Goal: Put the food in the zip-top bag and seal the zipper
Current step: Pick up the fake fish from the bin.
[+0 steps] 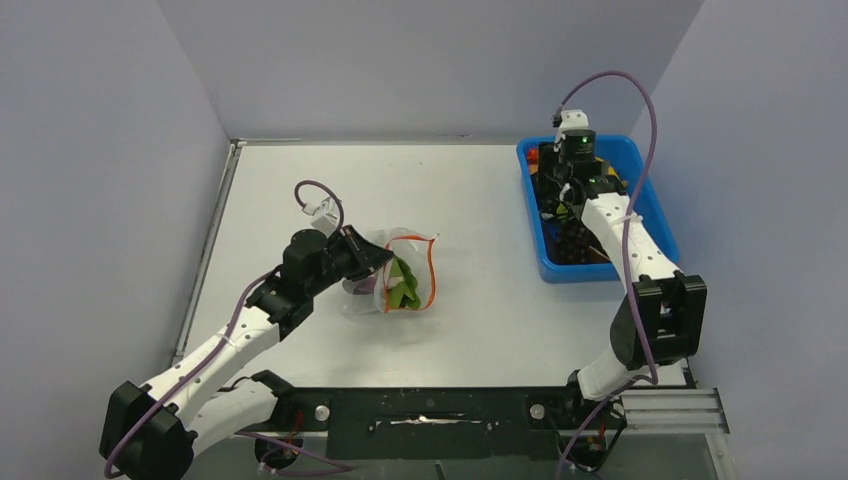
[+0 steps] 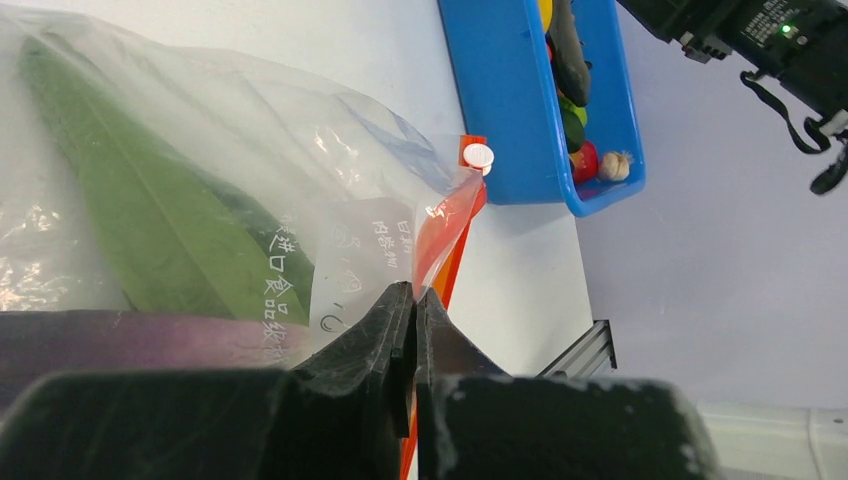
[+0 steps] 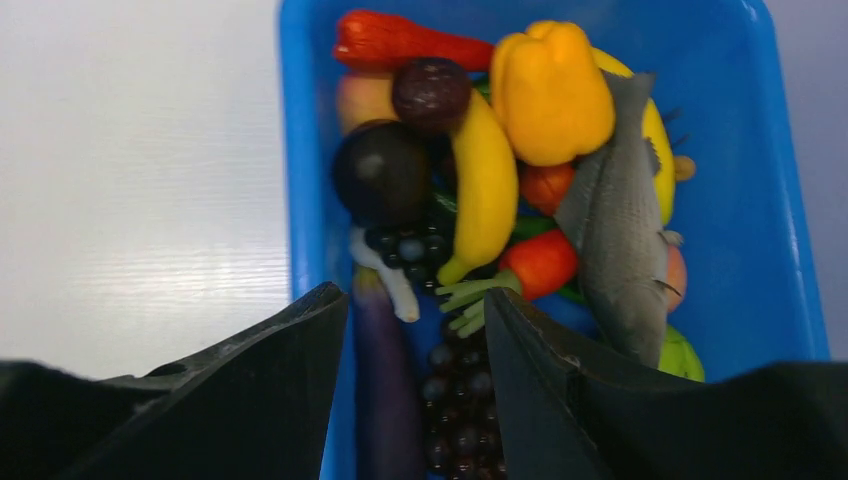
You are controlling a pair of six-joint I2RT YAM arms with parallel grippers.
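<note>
The clear zip-top bag lies mid-table with a green leafy vegetable inside. My left gripper is shut on the bag's mouth edge, right beside the orange-red zipper; in the top view this left gripper sits at the bag's left side. The rest of the food is piled in the blue bin: a yellow banana, a yellow pepper and a grey fish. My right gripper hangs open over the bin. A purple aubergine and dark grapes lie below the gap, untouched.
The blue bin stands at the table's right back, near the right wall. Its left wall runs just under my right gripper's left finger. Grey walls close in the table on three sides.
</note>
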